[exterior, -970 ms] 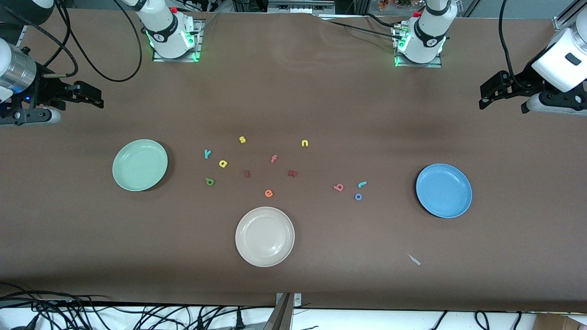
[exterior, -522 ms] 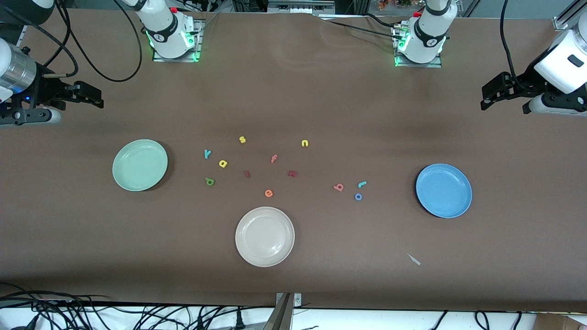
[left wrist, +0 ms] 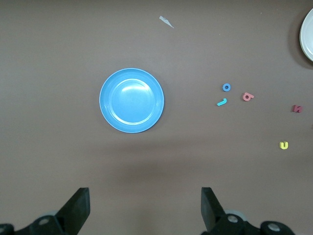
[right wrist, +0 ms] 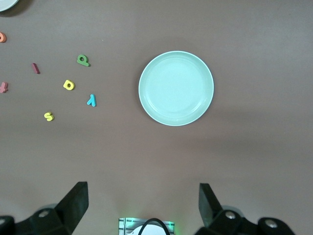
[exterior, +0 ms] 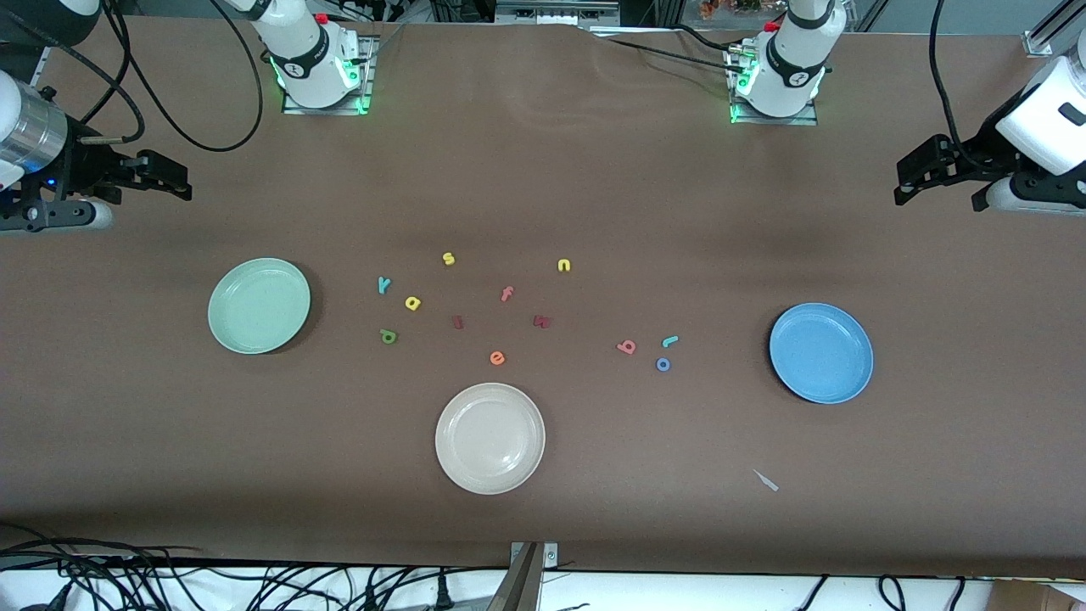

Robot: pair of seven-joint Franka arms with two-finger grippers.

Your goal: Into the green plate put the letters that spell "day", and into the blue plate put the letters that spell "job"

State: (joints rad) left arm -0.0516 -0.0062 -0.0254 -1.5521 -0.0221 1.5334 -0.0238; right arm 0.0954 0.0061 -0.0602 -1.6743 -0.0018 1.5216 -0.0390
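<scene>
The green plate point(exterior: 259, 305) lies toward the right arm's end, and the green "d" point(exterior: 389, 337), yellow "a" point(exterior: 412, 303) and teal "y" point(exterior: 383, 285) lie on the table beside it. Toward the left arm's end is the blue plate point(exterior: 821, 352), with the pink "b" point(exterior: 627, 346), teal "j" point(exterior: 669, 341) and blue "o" point(exterior: 663, 364) close by. My left gripper point(exterior: 906, 176) hangs open and empty, high over its end of the table, above the blue plate point(left wrist: 131, 100). The right gripper point(exterior: 172, 178) waits open and empty above the green plate point(right wrist: 176, 88).
A cream-white plate point(exterior: 489, 438) sits nearer the front camera at mid table. Other letters lie between the plates: yellow "s" point(exterior: 449, 259), yellow "n" point(exterior: 564, 266), pink "f" point(exterior: 506, 294), orange "e" point(exterior: 497, 358) and two dark red ones. A pale scrap point(exterior: 766, 480) lies near the blue plate.
My left gripper has drifted slightly toward its end of the table. The right arm and all letters and plates are unmoved.
</scene>
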